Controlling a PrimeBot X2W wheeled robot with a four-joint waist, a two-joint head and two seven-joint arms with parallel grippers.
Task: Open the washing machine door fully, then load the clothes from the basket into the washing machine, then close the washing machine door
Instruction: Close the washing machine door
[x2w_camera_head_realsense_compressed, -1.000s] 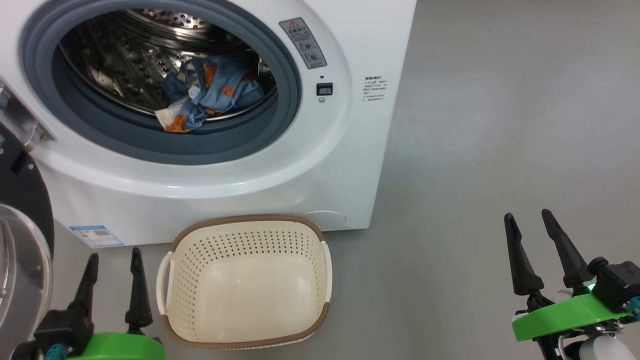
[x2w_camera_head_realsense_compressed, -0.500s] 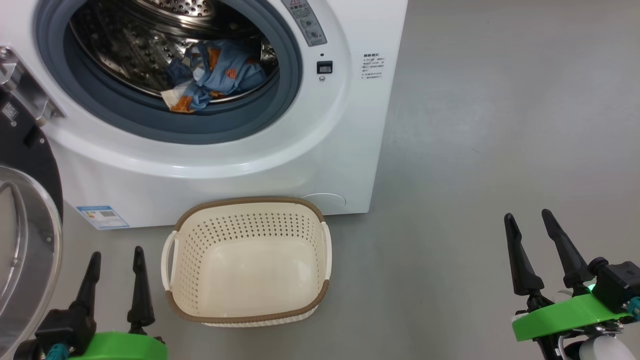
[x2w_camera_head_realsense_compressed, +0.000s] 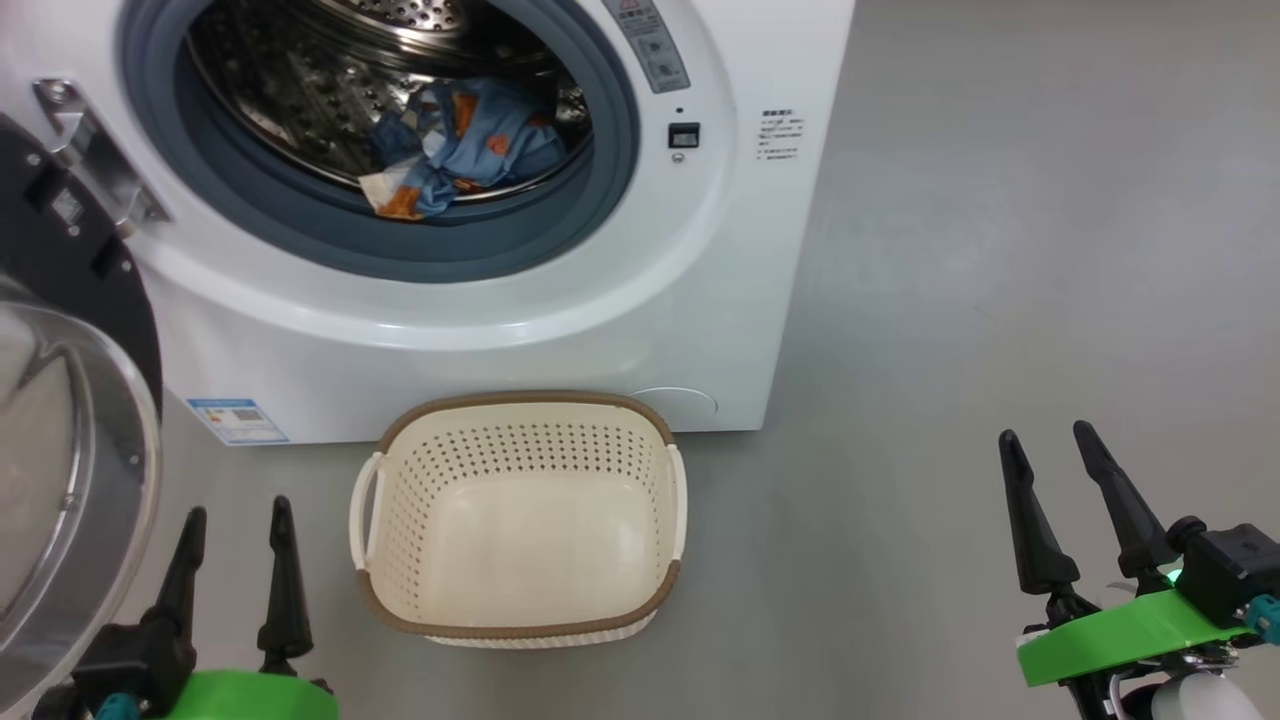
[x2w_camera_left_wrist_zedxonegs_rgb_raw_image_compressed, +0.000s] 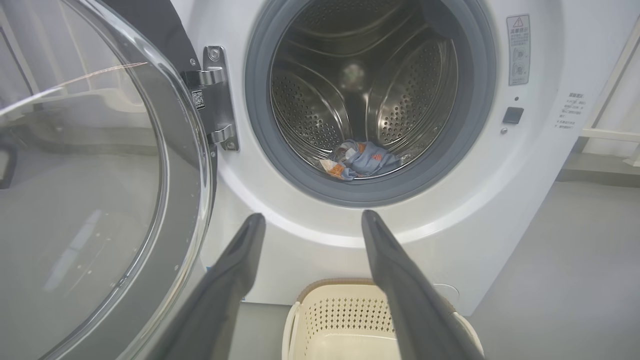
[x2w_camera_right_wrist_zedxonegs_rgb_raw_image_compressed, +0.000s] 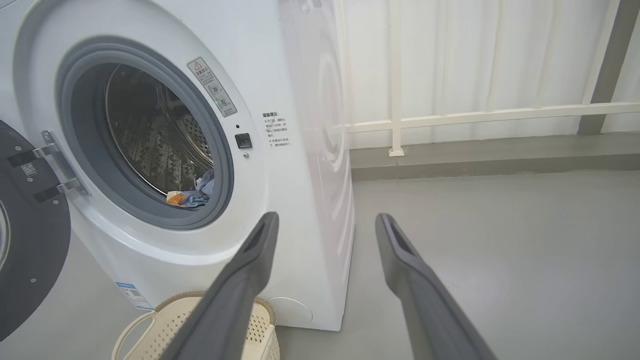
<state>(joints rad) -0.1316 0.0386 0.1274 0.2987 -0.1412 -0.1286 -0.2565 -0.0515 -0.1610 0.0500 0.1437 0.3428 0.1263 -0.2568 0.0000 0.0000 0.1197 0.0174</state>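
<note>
The white washing machine (x2w_camera_head_realsense_compressed: 560, 330) stands with its round door (x2w_camera_head_realsense_compressed: 60, 450) swung open to the left. The light-blue clothes (x2w_camera_head_realsense_compressed: 470, 150) lie bunched at the front of the steel drum, just behind the grey gasket. In front of the machine on the floor sits the cream basket (x2w_camera_head_realsense_compressed: 520, 402), its inside bare. My left gripper (x2w_camera_head_realsense_compressed: 238, 507) is open, just left of the basket and beside the door. My right gripper (x2w_camera_head_realsense_compressed: 1044, 432) is open over bare floor, far right of the basket. The left wrist view looks between the open left gripper (x2w_camera_left_wrist_zedxonegs_rgb_raw_image_compressed: 313, 215) at the clothes (x2w_camera_left_wrist_zedxonegs_rgb_raw_image_compressed: 360, 160).
The door's glass bowl (x2w_camera_left_wrist_zedxonegs_rgb_raw_image_compressed: 100, 200) bulges close by my left arm. Grey floor (x2w_camera_head_realsense_compressed: 1000, 250) spreads to the right of the machine. In the right wrist view, a white railing (x2w_camera_right_wrist_zedxonegs_rgb_raw_image_compressed: 475, 117) and a low kerb run along the wall behind.
The head camera has shifted, so the whole picture slid up and then right. Both grippers stay open and have moved along with the camera. Clothes, basket and door have not moved.
</note>
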